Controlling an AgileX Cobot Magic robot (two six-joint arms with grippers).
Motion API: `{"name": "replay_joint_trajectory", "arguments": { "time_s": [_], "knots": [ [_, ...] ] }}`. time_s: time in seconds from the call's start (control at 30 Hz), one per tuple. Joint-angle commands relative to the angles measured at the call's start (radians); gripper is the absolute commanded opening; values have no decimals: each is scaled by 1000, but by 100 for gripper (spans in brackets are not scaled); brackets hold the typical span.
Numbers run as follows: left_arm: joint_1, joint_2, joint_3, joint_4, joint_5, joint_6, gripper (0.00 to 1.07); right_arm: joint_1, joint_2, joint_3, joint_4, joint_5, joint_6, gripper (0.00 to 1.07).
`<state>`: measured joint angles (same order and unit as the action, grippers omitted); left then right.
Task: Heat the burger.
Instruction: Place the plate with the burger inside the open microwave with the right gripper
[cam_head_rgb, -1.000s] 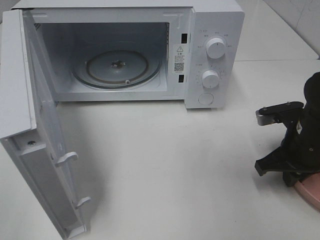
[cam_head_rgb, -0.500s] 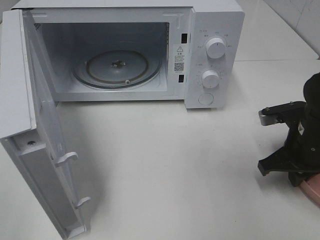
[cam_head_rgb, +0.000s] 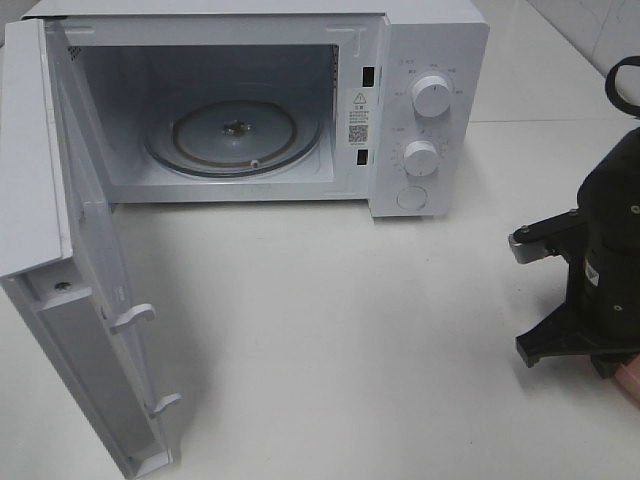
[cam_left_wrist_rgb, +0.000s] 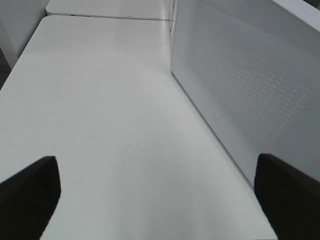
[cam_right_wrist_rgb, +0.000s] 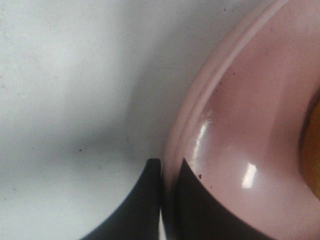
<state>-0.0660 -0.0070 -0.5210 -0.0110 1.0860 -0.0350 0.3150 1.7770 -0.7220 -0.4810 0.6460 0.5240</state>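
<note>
I am pinching the rim of the pink plate (cam_right_wrist_rgb: 235, 115) with my right pincer (cam_right_wrist_rgb: 167, 200): one black finger (cam_right_wrist_rgb: 135, 205) is pressing against the outside of the rim and the other is lying on the inside, with only the rim's thickness between them. The burger (cam_right_wrist_rgb: 313, 150) is showing only as a golden-brown sliver at the border of my right wrist view, sitting on that plate, further in from the rim I am gripping. From the high camera, my right arm (cam_head_rgb: 600, 270) is reaching down at the right edge of the white table (cam_head_rgb: 350, 330) and covering nearly all of the plate, well apart from the microwave (cam_head_rgb: 430, 60), which is standing with its door (cam_head_rgb: 90, 330) swung wide and its glass turntable (cam_head_rgb: 235, 135) showing inside. My left pincer (cam_left_wrist_rgb: 157, 200) is hanging over the table with its fingers spread wide, gripping nothing, beside a white dotted panel (cam_left_wrist_rgb: 240, 90).
</note>
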Motion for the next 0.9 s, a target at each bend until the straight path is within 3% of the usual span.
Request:
{"name": "replay_joint_trajectory", "arguments": {
  "time_s": [0.03,0.9],
  "knots": [
    [2,-17,3,-6,-15,1,98,26,3,3,-49,22,62,0],
    [2,-17,3,-6,-15,1,98,119,-110,5,-122,167,88,0]
  ]
}}
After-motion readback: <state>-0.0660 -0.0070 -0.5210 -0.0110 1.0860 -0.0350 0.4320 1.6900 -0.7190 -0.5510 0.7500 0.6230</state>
